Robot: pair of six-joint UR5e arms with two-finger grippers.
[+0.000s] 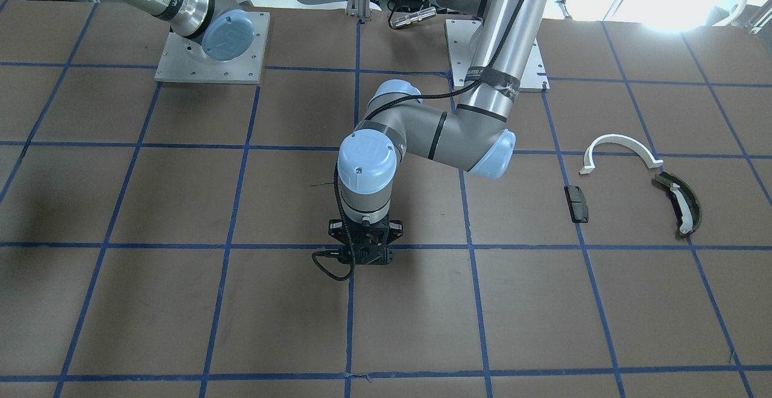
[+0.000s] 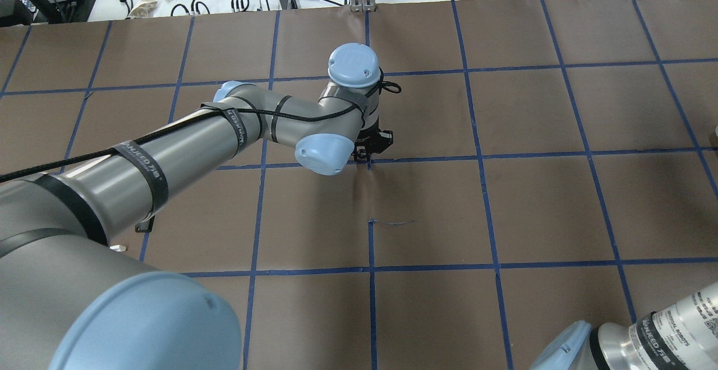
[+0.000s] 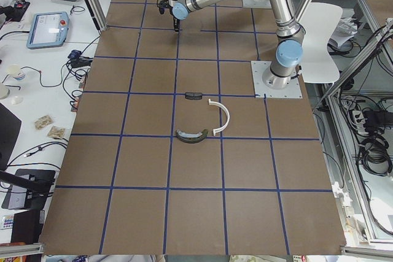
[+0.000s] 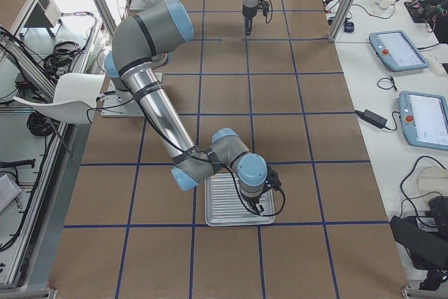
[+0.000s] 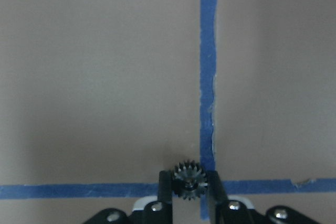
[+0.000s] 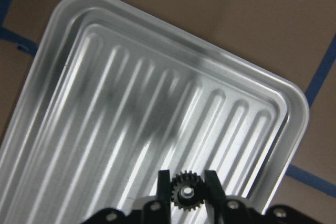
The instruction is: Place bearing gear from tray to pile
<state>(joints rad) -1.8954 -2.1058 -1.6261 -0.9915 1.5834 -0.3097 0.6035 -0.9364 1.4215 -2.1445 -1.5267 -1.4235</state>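
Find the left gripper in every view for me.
Exterior front-facing: left gripper just below centre.
Overhead exterior: left gripper at centre.
Exterior left: left gripper at top, left of middle.
Exterior right: left gripper near top centre.
Left wrist: left gripper at bottom centre, shut on a bearing gear.
Right wrist: not in it.
Shared landmark: the blue tape crossing under it.

Bright, even overhead light on the brown paper-covered table (image 1: 181, 301), with shadows faint and soft. Window glare blows out the front-facing view's top right corner. Left wrist view: dimmer, grainy, soft. Right wrist view: streaky reflections along the ribbed silver metal tray (image 6: 105, 103), a smudgy shadow mid-tray, and the small dark toothed gear (image 6: 184, 191) slightly blurred.
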